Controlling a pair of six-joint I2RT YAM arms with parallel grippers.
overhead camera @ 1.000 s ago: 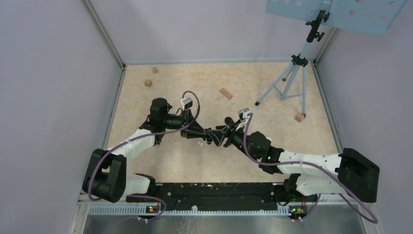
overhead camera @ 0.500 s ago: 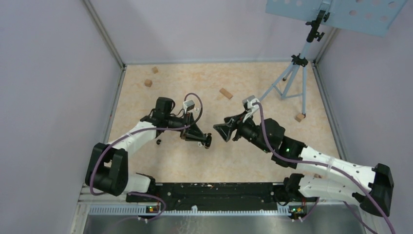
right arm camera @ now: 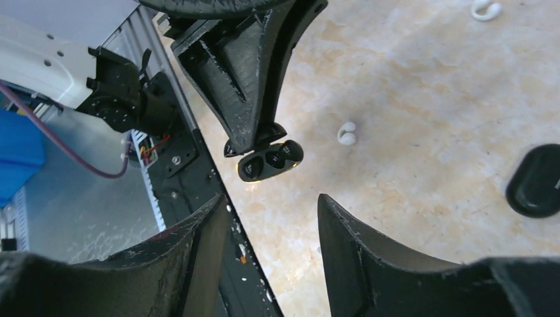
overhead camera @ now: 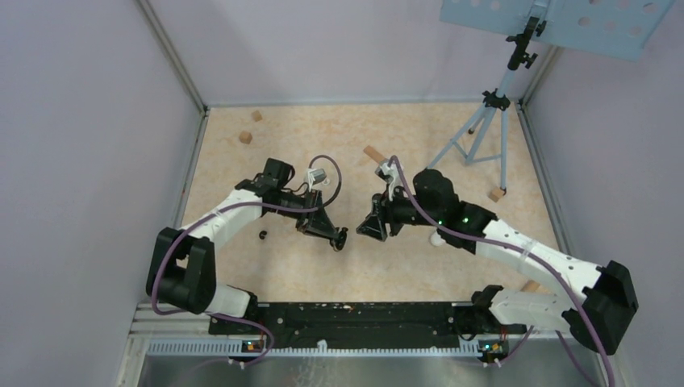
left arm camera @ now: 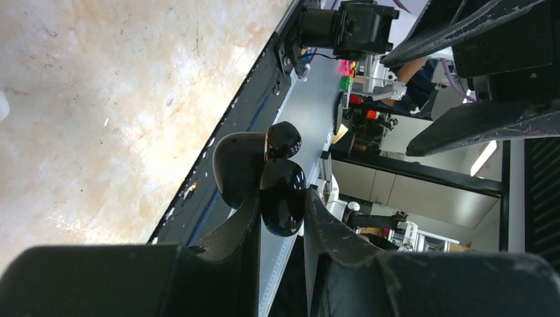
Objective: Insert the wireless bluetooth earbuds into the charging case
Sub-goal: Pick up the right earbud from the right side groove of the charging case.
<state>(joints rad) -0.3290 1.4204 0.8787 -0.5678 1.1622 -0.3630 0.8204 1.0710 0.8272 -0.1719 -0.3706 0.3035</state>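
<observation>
Black charging case (left arm camera: 282, 198) sits clamped between the left jaws.

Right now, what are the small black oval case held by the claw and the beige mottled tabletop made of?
The black oval charging case: probably hard plastic, glossy, showing sharp reflections. The beige mottled tabletop: likely patterned laminate or real stone, matte; veined mottling, scratches.

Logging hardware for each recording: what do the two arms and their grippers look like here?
Both arms, left arm and right arm, have white links joined by chunky black joints. A purple cable loops along each. The left gripper and right gripper are matte black, with wedge-shaped, scuffed fingers. Small green lights glow on the right arm.
</observation>
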